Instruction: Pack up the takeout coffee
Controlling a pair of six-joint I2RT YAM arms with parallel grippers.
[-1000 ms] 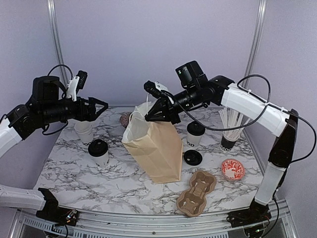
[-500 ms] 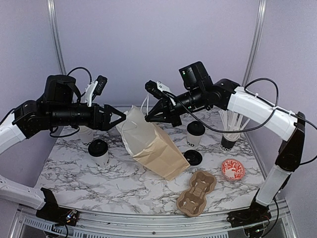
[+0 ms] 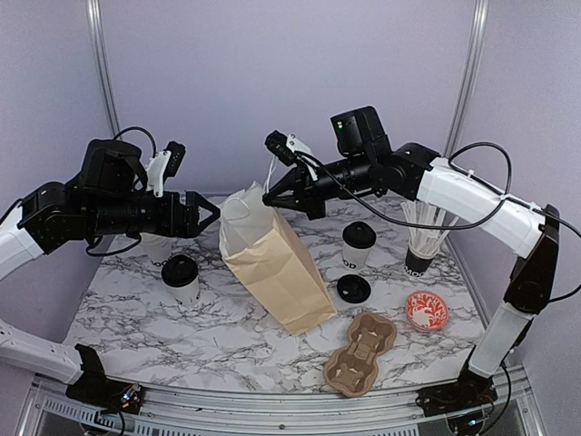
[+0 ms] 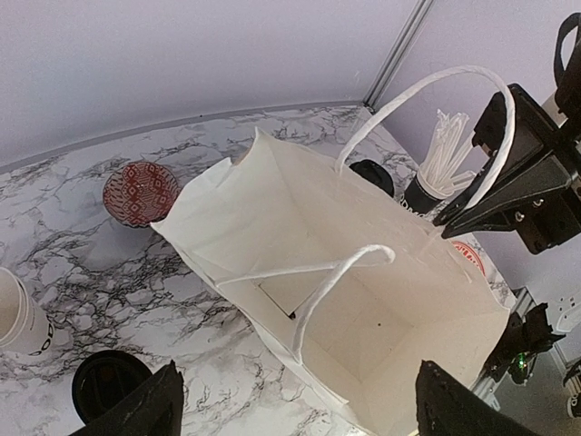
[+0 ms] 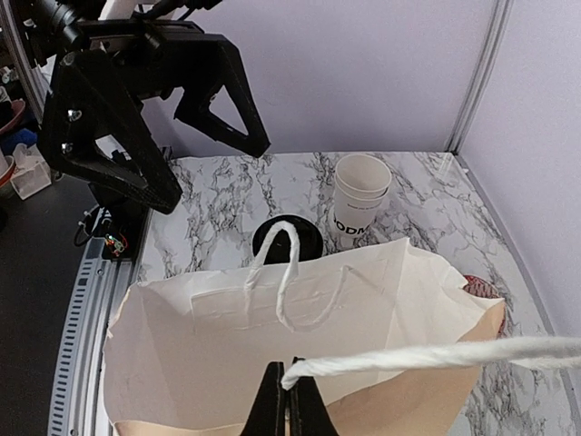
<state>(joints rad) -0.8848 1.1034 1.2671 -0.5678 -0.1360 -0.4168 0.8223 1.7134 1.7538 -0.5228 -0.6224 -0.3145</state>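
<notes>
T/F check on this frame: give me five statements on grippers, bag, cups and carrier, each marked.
1. The right gripper is shut on the bag's handle. True.
2. The left gripper clamps the bag's rim. False: it is open and apart from the bag.
3. A cup sits inside the paper bag. False: the left wrist view shows nothing inside.
4. One lidded cup stands left of the bag, a second lidded cup right of it. True.
5. The cardboard carrier holds two cups. False: its wells are empty.
</notes>
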